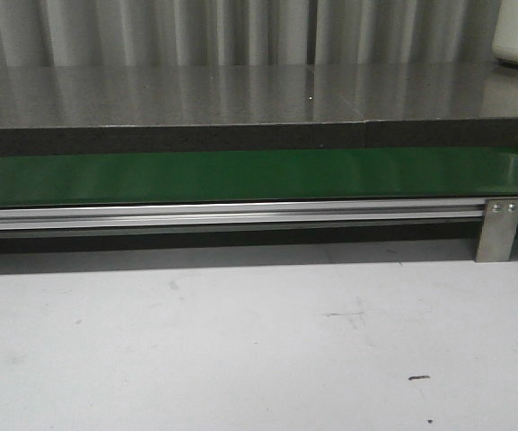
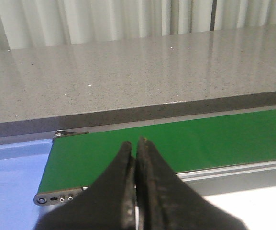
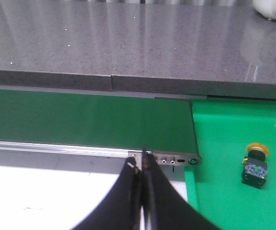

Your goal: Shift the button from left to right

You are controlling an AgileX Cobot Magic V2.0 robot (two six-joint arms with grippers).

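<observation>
I see both pincers clenched, nothing in them: left pincer (image 2: 136, 143), right pincer (image 3: 141, 165). White worktop (image 1: 241, 350) nearest, green conveyor belt (image 1: 241, 175) behind it. The button (image 3: 255, 165) lies on the bright green tray (image 3: 233, 139) off the belt's right end, well apart from the right pincer.

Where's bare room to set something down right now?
The green belt is bare along its length, between the grey counter and the rail. The white table in front is bare too. The green tray past the belt's end holds only the button.
</observation>
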